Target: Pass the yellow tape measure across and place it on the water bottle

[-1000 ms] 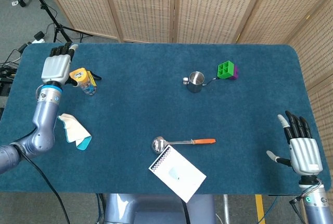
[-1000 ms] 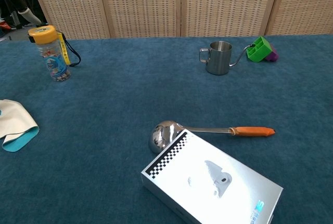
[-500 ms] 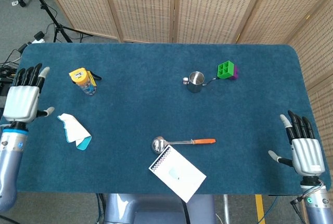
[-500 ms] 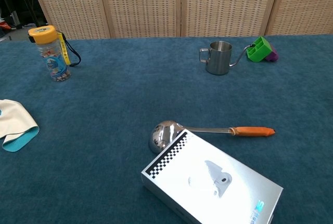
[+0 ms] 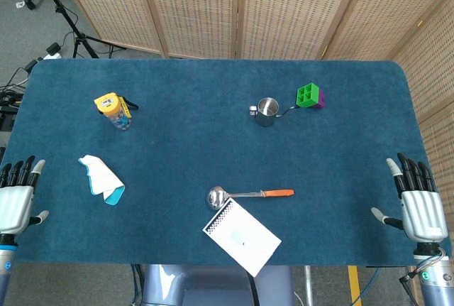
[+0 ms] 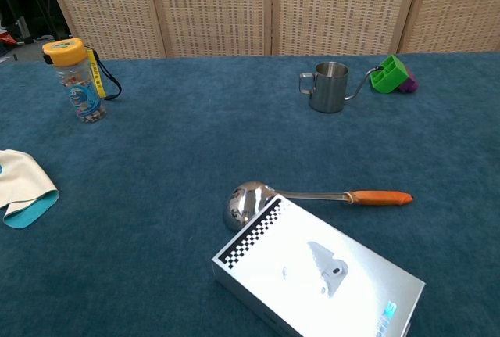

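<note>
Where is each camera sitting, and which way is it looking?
Head view: high up, looking down on the whole blue table; the left hand and right hand show at the near corners.
Chest view: low at the table's near edge, looking across toward the wicker screens; no hand shows.
Both show the yellow-topped water bottle, orange-handled steel ladle and steel cup.

You're working in what looks like a lab or studio test space rather than a home. Beyond your fingertips, wicker folding screens (image 5: 241, 8) wall off the far edge of a table (image 5: 213, 143) covered in blue felt. Past your left hand's (image 5: 14, 206) fingertips, a tripod's legs (image 5: 67, 33) and loose cables (image 5: 14, 89) lie on grey carpet.
</note>
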Motion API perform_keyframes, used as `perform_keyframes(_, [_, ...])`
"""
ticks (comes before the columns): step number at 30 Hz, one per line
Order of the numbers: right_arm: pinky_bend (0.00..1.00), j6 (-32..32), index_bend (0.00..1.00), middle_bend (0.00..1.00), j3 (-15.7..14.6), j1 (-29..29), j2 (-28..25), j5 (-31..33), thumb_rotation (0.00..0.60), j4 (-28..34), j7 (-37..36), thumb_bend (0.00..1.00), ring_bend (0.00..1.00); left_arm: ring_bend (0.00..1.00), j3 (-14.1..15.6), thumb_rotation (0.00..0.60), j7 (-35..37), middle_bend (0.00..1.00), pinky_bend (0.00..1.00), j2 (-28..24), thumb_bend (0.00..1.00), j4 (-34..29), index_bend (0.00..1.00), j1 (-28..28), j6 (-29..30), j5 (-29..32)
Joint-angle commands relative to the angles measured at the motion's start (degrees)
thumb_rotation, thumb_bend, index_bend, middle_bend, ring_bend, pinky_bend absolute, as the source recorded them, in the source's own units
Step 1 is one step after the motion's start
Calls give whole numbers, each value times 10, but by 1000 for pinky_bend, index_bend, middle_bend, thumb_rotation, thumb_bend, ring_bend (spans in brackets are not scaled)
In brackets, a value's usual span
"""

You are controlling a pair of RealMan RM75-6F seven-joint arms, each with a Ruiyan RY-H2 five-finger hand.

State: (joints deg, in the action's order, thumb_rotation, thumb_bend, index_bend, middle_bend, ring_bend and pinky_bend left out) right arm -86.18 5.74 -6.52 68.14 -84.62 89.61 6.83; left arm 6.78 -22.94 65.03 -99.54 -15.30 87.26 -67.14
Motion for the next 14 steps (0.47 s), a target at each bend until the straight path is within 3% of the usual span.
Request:
perform_keyframes(1, [0,13,0,0,3,-2,0,23,600,13,45,28,0,0,-6,600,19,0,0,10,0,-1,0,22,15,-7])
perform_keyframes(14, [0,22,0,0,-3,-7,7,15,600,19,54,28,0,0,-18,600,14,0,0,7,0,-4,0,39,12,-34])
